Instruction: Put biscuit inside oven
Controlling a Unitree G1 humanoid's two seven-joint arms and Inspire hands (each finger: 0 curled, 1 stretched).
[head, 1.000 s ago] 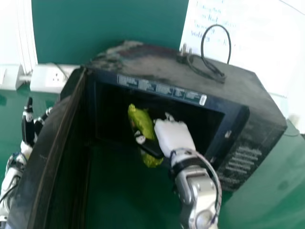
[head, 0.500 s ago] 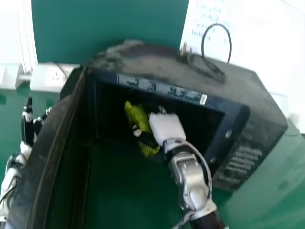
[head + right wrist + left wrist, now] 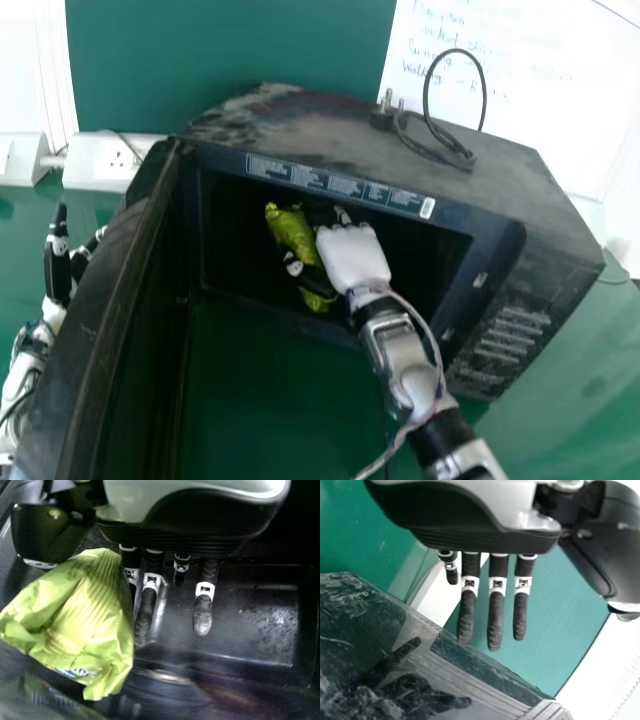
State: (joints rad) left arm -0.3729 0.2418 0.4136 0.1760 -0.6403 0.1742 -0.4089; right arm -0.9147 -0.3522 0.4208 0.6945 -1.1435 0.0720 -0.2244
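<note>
The right hand [image 3: 354, 256] is inside the mouth of the black oven [image 3: 480, 220]. Its thumb crosses the green biscuit packet [image 3: 292, 232], which is pinched against the fingers and tilted in the opening. In the right wrist view, the packet [image 3: 80, 625] lies against the fingers of the right hand [image 3: 146, 612], above the dark oven floor [image 3: 250, 625]. At the far left, beyond the open door, the left hand [image 3: 59, 265] is open. The left wrist view has the left hand [image 3: 496, 615] with straight fingers, near the glossy door [image 3: 380, 645].
The oven door [image 3: 110, 300] stands swung out toward the robot, between the left arm and the opening. A coiled cable with a plug [image 3: 440, 150] rests on the oven top. Wall sockets [image 3: 110, 165] are behind on the left, and a written whiteboard [image 3: 540, 90] is at the back right.
The right hand first moved left and deeper into the oven with the packet, then shifted slightly right and farther in. The left hand and the door have kept still.
</note>
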